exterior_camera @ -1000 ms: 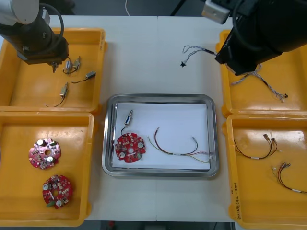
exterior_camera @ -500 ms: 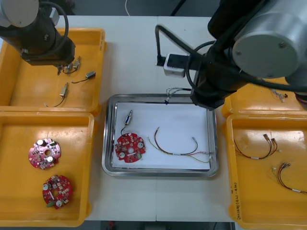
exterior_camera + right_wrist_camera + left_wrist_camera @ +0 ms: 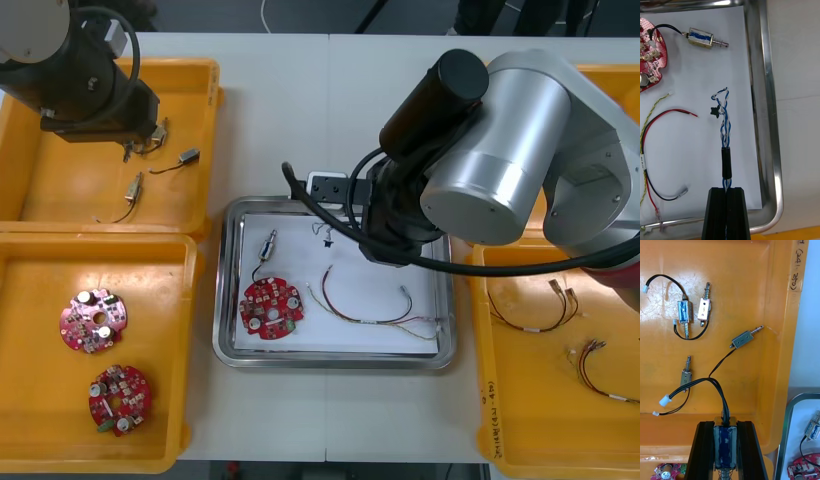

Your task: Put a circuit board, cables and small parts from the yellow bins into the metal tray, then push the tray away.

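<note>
At the far left, the left gripper (image 3: 725, 424) hangs over the far-left yellow bin (image 3: 60, 185), its black fingers pinching a boxy small metal part (image 3: 726, 442) whose thin black leads loop up from it. Four more such parts (image 3: 747, 338), each a little metal block with a pin and spring, lie loose on the bin's smooth plastic floor. The near-left bin (image 3: 30, 300) holds two round red circuit boards (image 3: 94, 321), studded with components.

In the middle of the light bench (image 3: 300, 110) sits the shiny metal tray (image 3: 335, 203), rectangular with rounded corners and white inside. It holds a third circuit board (image 3: 271, 308), one metal part (image 3: 270, 243) and a curling red and yellow cable (image 3: 370, 321).

The right gripper (image 3: 726, 189) is over the tray, fingers pressed together on the twisted blue and white cable (image 3: 725, 127), whose free end dangles just above the white lining. A second ago this arm was back at the far-right bin; it has swung across with the cable, while the left arm has barely shifted. The near-right bin (image 3: 520, 400) holds thin coloured cables (image 3: 535, 312).
</note>
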Controlling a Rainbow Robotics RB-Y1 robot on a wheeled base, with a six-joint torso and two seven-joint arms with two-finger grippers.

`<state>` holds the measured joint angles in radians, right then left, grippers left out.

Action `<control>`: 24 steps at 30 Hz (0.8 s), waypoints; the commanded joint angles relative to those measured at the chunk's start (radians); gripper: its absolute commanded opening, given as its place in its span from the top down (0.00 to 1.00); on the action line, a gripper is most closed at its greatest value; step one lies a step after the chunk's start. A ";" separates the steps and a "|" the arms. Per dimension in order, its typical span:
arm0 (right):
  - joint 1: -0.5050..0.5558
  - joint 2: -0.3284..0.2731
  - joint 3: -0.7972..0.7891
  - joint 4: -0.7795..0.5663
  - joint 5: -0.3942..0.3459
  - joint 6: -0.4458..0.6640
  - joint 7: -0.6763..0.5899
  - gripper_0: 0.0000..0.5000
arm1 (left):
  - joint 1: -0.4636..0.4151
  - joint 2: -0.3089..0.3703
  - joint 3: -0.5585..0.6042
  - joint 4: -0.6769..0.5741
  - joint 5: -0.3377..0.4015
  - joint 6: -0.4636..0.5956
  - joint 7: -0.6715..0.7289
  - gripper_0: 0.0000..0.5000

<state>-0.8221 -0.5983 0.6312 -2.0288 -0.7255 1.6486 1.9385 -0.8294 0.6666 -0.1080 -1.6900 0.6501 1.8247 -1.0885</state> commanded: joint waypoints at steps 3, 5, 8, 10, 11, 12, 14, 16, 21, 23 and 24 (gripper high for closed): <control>0.024 -0.060 0.085 0.009 0.014 -0.098 0.051 1.00 | 0.006 0.041 0.040 -0.036 0.014 0.015 0.012 1.00; 0.024 -0.067 0.091 0.030 0.011 -0.119 0.059 1.00 | 0.006 0.042 0.040 -0.036 0.013 0.016 0.012 1.00; 0.024 -0.078 0.094 0.075 0.006 -0.153 0.073 1.00 | 0.006 0.044 0.040 -0.034 0.013 0.016 0.012 1.00; 0.024 -0.086 0.094 0.098 0.006 -0.171 0.079 1.00 | 0.006 0.044 0.040 -0.034 0.013 0.016 0.012 1.00; 0.024 -0.089 0.094 0.110 0.006 -0.181 0.085 1.00 | 0.006 0.044 0.040 -0.036 0.013 0.016 0.012 1.00; 0.024 -0.092 0.093 0.119 0.008 -0.188 0.089 1.00 | 0.006 0.044 0.042 -0.036 0.013 0.016 0.010 1.00; 0.024 -0.093 0.093 0.133 0.014 -0.196 0.099 1.00 | 0.006 0.044 0.042 -0.036 0.013 0.016 0.010 1.00; 0.024 -0.092 0.094 0.147 0.015 -0.196 0.108 1.00 | 0.006 0.044 0.040 -0.036 0.011 0.016 0.012 1.00; 0.031 -0.098 0.110 0.168 0.012 -0.201 0.123 1.00 | 0.006 0.044 0.042 -0.036 0.013 0.016 0.013 1.00; 0.035 -0.098 0.113 0.174 0.009 -0.207 0.126 1.00 | 0.006 0.044 0.040 -0.034 0.011 0.016 0.013 1.00; 0.037 -0.098 0.114 0.180 0.008 -0.213 0.129 1.00 | 0.006 0.044 0.040 -0.034 0.013 0.016 0.013 1.00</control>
<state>-0.7979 -0.6689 0.7245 -1.8517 -0.7182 1.4545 2.0417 -0.8294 0.6678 -0.0972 -1.6911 0.6555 1.8312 -1.0885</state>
